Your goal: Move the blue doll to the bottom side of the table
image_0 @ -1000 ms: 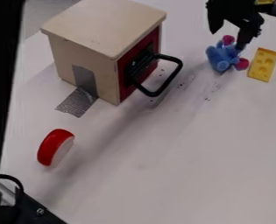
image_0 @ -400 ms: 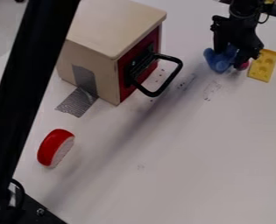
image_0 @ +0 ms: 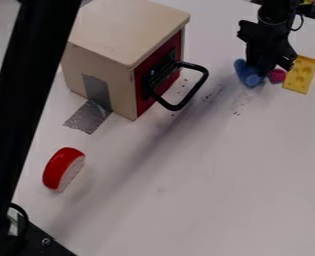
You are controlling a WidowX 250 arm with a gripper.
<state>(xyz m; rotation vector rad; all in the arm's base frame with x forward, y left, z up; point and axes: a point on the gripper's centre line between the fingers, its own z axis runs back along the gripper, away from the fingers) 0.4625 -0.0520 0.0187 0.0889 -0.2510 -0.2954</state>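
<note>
Pale, smooth and lightly smudged, a white desk (image_0: pixel 200 200) stretches across the view. Near its upper right, the blue doll with magenta parts (image_0: pixel 249 75) lies beneath the black two-finger tool (image_0: pixel 262 66), which covers much of it; whether the tool is clenched on the doll or released, I cannot tell. Just right of the doll is a yellow, holed, cheese-shaped toy (image_0: pixel 301 76). Toward the upper left stands a pale wooden box (image_0: pixel 96 62) with a dark red front (image_0: pixel 145 95) and a black looped handle (image_0: pixel 198 86). Grey tape (image_0: pixel 89 117) runs from its side onto the desk. Lower left lies a red-and-white rounded toy (image_0: pixel 61 167), near a thick black bar (image_0: pixel 23 110) slanting down the left side
</note>
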